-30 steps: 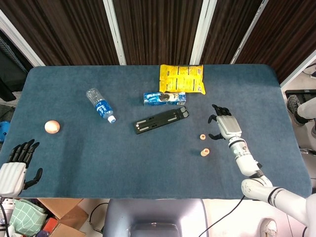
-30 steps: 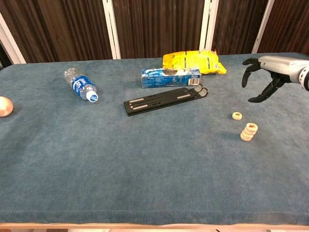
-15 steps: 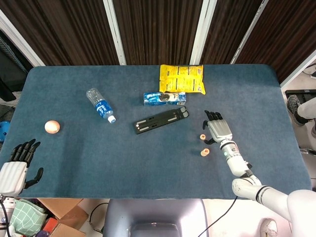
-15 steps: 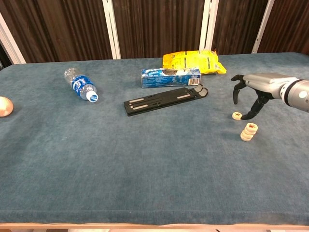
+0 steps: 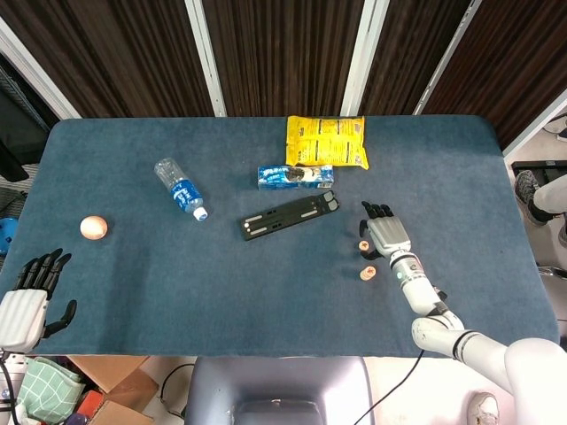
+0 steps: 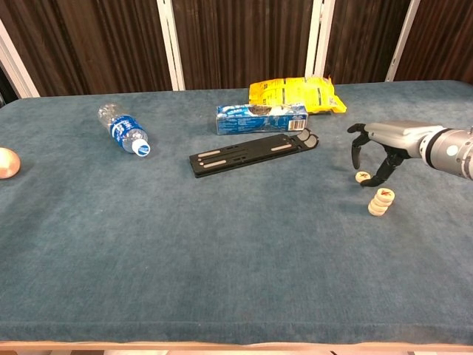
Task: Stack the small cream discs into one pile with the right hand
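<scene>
Over the lone disc on the right side of the bench, my right robot hand has come down and slid left. A second ago it was up high and off at about 2 o'clock from that disc. Now its fingers point down around the disc, spread apart, and I do not think they are holding anything yet. I cannot tell if a fingertip is touching the disc or just beside it.

From the head view, the right robot hand sits at 3 o'clock of the lone disc, very near it. The pile of cream discs stands at about 5 o'clock from the lone disc, close by but not touching. The pile has not moved.

This tells me I am ready to pinch the last loose disc. I think the job is almost done: one more disc to lift and set on top of the pile. I must close slowly, because the disc is small and flat and could slip away on the cloth.

My left robot hand waits at the near left edge, fingers apart, holding nothing.
</scene>
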Controlling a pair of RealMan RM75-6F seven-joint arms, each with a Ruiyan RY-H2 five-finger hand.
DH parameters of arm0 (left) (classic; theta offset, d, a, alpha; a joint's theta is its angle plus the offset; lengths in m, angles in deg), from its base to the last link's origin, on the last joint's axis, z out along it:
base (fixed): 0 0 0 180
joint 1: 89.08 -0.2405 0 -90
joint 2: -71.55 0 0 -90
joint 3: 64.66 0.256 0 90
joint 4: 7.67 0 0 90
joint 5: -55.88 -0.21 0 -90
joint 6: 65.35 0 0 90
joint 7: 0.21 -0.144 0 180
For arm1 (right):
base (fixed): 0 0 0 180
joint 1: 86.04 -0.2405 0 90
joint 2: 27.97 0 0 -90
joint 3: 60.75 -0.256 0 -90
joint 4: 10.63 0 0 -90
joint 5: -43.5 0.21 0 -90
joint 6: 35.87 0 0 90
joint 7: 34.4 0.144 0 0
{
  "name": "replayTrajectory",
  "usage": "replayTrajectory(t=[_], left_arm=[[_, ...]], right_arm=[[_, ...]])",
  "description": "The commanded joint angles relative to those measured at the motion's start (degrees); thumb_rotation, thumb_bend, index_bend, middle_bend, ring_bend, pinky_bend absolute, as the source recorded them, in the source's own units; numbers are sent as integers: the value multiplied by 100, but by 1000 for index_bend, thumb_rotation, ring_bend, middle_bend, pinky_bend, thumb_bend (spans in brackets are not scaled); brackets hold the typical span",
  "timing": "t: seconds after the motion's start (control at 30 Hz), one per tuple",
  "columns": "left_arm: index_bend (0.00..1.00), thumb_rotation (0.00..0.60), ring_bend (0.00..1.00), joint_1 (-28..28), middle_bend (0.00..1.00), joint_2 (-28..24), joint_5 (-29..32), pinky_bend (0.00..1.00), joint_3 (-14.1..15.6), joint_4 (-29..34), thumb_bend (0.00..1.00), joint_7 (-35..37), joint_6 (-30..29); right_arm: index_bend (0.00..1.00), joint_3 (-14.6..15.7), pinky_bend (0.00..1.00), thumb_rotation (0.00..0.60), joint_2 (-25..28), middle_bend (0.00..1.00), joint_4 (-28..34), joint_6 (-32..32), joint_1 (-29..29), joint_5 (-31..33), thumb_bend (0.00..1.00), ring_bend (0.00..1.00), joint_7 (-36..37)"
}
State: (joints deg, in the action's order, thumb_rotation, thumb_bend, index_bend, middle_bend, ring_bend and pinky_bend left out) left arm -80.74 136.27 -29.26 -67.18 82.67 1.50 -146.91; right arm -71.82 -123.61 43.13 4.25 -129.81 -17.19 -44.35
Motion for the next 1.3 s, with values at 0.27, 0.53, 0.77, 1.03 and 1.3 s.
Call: replayTrajectory(t=[0.27, 0.53, 0.77, 1.03, 1.3], left_arm=[[0, 600, 0, -13, 18, -14, -12, 89, 0, 5, 450, 17, -35], [0, 600, 0, -32, 18, -27, -43, 90, 7, 13, 451, 51, -80], [0, 600, 0, -35, 18, -27, -56, 89, 13, 19, 451, 45, -89], [0, 600, 0, -28, 18, -16, -28, 89, -1, 22, 451, 26, -73], [0, 600, 0, -39, 18, -18, -53, 89, 15, 35, 452, 19, -91]], right_arm=[[601, 13, 0, 600, -83, 0, -94, -102, -33, 30, 416, 0, -44], [650, -16, 0, 600, -38, 0, -18, 0, -2, 34, 420, 0, -77], [667, -68, 0, 600, 182, 0, 376, 192, 82, -36, 424, 0, 12], [667, -44, 0, 600, 1031, 0, 1927, 712, 403, -606, 424, 0, 583], [667, 372, 0, 600, 1759, 0, 2952, 699, 645, -833, 424, 0, 412]])
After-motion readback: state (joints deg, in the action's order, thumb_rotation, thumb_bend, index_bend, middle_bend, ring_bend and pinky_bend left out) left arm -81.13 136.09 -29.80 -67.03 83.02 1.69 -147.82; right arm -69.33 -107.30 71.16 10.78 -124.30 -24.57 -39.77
